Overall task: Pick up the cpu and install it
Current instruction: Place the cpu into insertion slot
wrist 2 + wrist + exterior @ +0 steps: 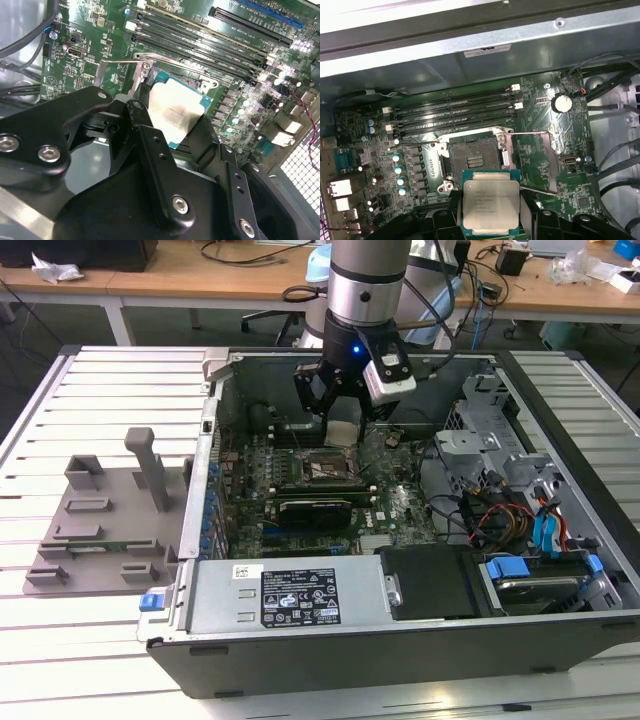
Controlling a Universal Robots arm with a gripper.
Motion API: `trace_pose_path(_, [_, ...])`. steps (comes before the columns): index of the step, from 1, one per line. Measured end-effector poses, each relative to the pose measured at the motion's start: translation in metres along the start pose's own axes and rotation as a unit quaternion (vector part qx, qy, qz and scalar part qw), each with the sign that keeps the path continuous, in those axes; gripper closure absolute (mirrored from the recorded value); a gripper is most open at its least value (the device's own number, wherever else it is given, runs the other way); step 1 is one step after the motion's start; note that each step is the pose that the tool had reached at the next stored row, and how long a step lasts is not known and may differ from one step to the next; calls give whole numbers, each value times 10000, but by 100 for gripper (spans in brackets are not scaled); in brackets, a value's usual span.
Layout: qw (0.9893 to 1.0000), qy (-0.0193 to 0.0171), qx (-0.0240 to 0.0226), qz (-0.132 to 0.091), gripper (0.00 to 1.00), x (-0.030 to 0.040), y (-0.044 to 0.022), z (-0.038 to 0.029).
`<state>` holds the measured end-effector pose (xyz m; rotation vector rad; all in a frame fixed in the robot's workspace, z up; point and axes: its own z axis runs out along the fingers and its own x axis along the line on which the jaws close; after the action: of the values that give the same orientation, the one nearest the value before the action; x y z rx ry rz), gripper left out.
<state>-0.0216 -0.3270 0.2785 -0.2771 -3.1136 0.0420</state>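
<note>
cpu (pixel 177 112) edges behind hand (pixel 171 124)

Slatted white table (pixel 130 390) bears grey fixture tray (pixel 100 530); open computer case (pixel 350 650) alongside

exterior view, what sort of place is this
Likely a robotics lab or workshop: an open desktop computer case sits on a slatted table, wooden desks stand behind, and the gripper holds the cpu over the motherboard.

The cpu (pixel 490 207) in the gripper (pixel 490 220), over the motherboard (pixel 540 150).
We found the chip lid-up, clamped between the black fingers (pixel 453 210). The bare socket (pixel 472 160) lay just beyond it, with the memory slots (pixel 455 112) further on.
</note>
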Motion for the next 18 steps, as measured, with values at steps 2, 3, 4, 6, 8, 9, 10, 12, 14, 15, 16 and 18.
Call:
trace_pose_path(2, [10000,1,0,56,45,0,0,1])
trace_pose_path(3, [10000,2,0,96,45,0,0,2])
trace_pose_path(4, [9999,3,2,140,45,0,0,3])
trace_pose_path(6, [9998,4,4,188,45,0,0,4])
trace_pose_path(8, [9997,5,7,250,45,0,0,4])
trace_pose_path(9, [9996,5,8,269,45,0,0,4])
trace_pose_path(10, [9996,5,11,297,45,0,0,5])
trace_pose_path(12, [9995,3,23,318,45,-1,0,5])
trace_pose_path(14, [9993,3,28,361,45,0,0,4])
trace_pose_path(15, [9992,4,29,388,45,0,0,5])
trace_pose_path(16, [9992,5,31,407,45,0,0,5])
trace_pose_path(18, [9988,6,36,495,45,0,0,5])
